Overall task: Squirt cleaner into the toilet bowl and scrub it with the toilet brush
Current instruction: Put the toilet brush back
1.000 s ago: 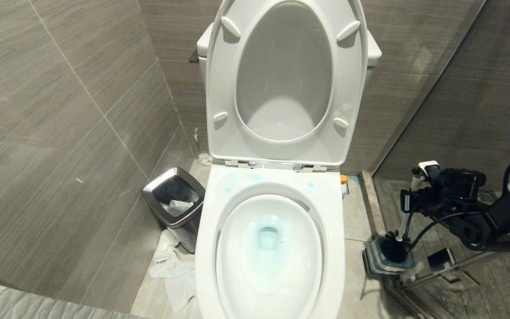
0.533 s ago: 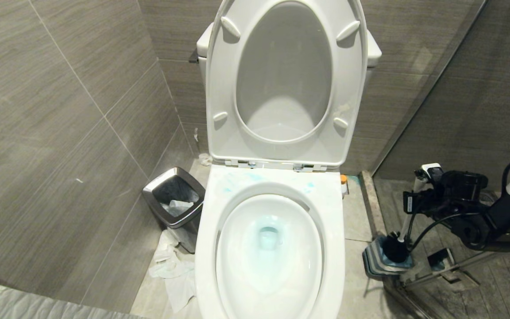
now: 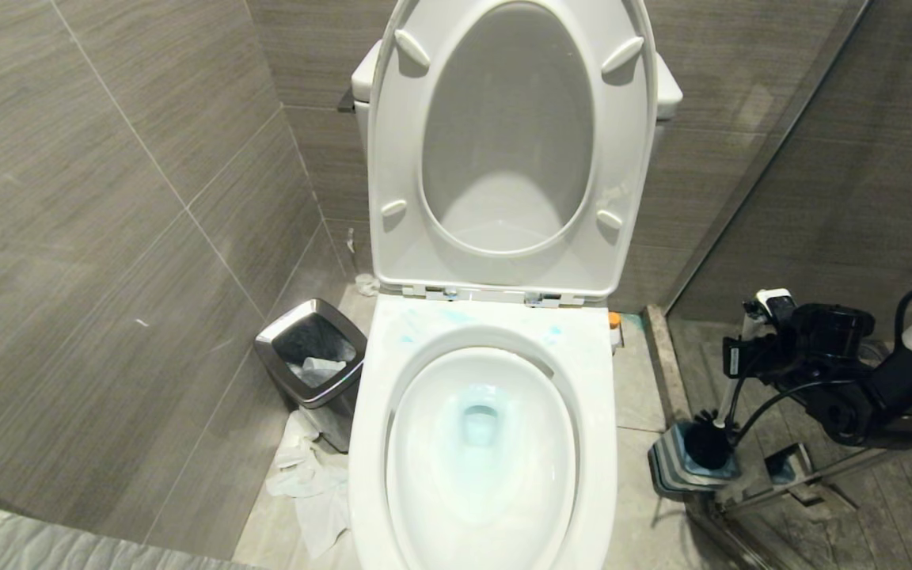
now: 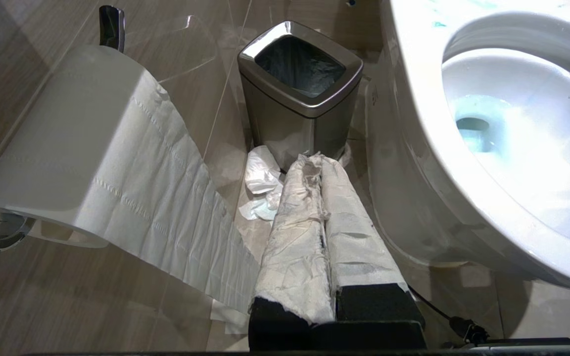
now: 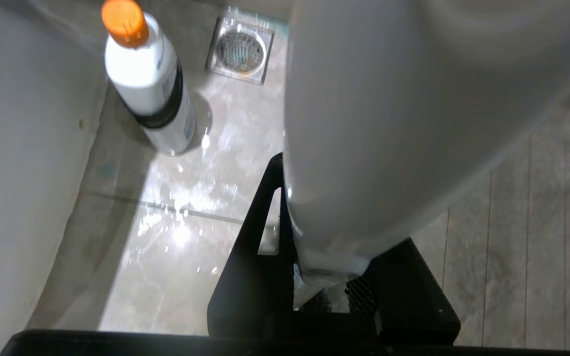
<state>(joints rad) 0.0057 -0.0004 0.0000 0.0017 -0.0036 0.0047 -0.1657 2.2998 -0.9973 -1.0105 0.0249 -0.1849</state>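
Toilet brush (image 3: 733, 388) in right tool (image 3: 750, 342), head in holder (image 3: 666, 467)

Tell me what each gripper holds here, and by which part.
The right gripper grips the toilet brush near the top of its white handle, the head still in the holder. The left gripper is shut on nothing.
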